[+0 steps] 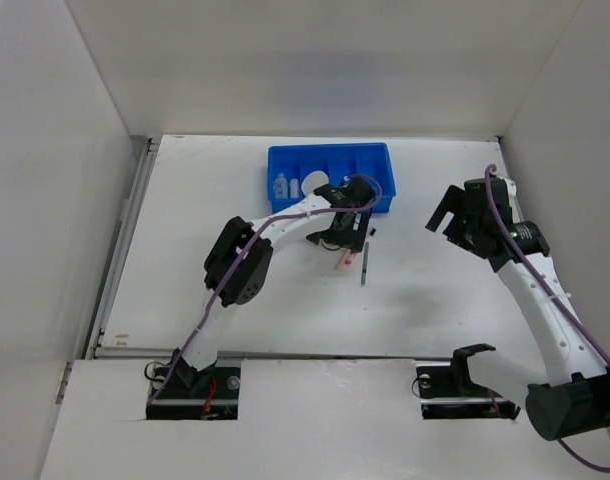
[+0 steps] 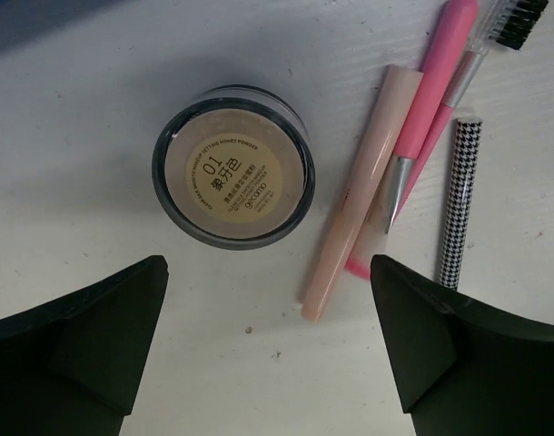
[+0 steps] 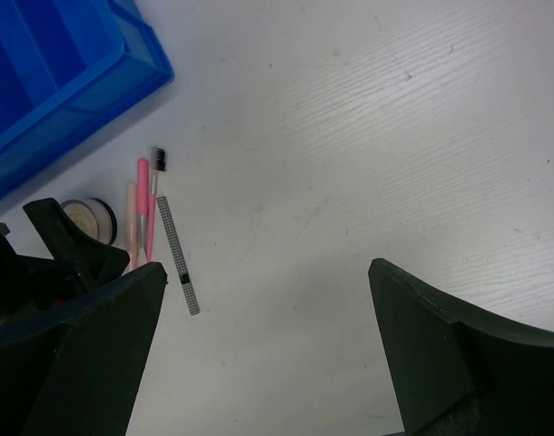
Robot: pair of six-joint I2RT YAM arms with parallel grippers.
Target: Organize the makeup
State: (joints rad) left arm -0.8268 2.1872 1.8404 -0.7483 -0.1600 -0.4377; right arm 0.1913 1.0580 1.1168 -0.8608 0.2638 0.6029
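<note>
Left wrist view, left gripper [image 2: 268,272] spread wide, touching nothing, round beige-lidded compact [image 2: 232,162] upper centre of frame, right gripper [image 3: 268,272] spread, empty.

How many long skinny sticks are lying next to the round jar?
4: a beige stick nearest the jar, then a pink pen, a brush beside it, and a checkered pencil farthest out.

Blue divided tray [image 1: 330,148] at the far side of the white table [image 1: 435,300].
</note>
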